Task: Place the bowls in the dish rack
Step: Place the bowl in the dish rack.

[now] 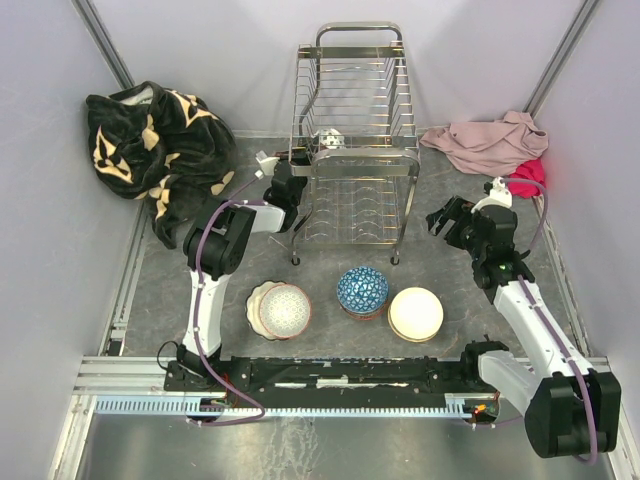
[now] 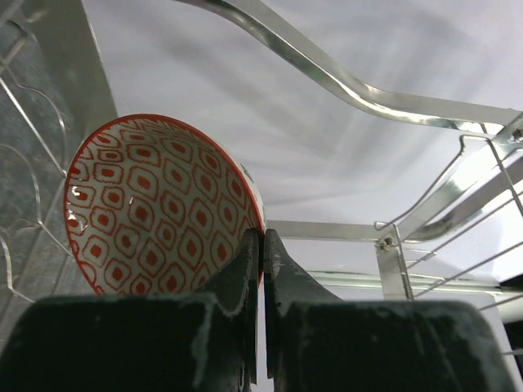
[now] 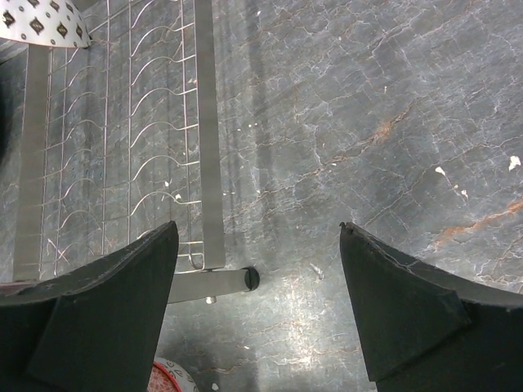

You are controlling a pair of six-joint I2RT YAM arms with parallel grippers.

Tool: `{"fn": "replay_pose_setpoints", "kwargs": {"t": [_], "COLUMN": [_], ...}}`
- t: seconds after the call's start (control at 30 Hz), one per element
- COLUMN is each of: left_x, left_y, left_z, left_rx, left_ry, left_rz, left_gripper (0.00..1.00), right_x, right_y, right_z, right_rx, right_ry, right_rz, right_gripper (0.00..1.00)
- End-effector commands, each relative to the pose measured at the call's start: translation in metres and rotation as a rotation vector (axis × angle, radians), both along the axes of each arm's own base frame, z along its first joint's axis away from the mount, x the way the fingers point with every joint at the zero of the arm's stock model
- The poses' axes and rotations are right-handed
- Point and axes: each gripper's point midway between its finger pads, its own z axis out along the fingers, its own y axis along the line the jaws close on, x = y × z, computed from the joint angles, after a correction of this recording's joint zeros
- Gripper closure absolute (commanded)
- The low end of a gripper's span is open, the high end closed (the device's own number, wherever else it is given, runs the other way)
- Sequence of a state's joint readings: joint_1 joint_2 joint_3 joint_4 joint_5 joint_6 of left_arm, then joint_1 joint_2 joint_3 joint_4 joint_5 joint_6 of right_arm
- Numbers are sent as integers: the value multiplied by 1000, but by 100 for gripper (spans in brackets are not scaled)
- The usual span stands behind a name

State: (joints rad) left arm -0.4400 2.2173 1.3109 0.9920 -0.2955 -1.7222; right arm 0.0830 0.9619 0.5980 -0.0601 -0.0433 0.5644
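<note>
Loading step in hand: the left gripper (image 2: 262, 245) is clamped on the rim of the red-patterned bowl (image 2: 155, 204), inside the left end of the dish rack (image 1: 365, 152), which stands mid-table toward the far edge. Next it needs seating between the wires, then letting go. The right gripper (image 3: 257, 226) hangs with fingers apart, empty, over the table (image 1: 450, 270) by the rack's right foot.

Light falls evenly from above, bright and soft; the dish rack (image 1: 355, 150) throws only a faint shadow on the table (image 1: 320, 272). Its chrome wires show small glare. In the left wrist view the left pincer (image 2: 262, 238) is close and slightly blurred, the red-patterned bowl (image 2: 155, 204) has tiny highlights, and grey streaks cross the white wall (image 2: 270, 139). The right wrist view is sharp.
</note>
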Motion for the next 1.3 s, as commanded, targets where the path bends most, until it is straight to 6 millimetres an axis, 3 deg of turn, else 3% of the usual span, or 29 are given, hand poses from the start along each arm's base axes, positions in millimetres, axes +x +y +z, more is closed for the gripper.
{"fn": "replay_pose_setpoints", "kwargs": {"t": [0.0,0.37,0.77,1.27], "left_x": [3,7,16,21], "left_y": [9,10,2,5], "left_z": [37,22,59,7], "left_rx": [42,172,100,246], "left_ry": [-79,-36,-178,-73], "left_rz": [76,117,106,131], "left_gripper": [97,97,97,97], "right_x": [6,4,4,2], "right_y": [0,0,1,4], "right_z": [20,23,24,28], "right_rx": [10,7,11,20], "right_ry": [-62,-63,-63,-71], "right_rz": [-1,0,8,22], "right_gripper": [13,13,13,13]}}
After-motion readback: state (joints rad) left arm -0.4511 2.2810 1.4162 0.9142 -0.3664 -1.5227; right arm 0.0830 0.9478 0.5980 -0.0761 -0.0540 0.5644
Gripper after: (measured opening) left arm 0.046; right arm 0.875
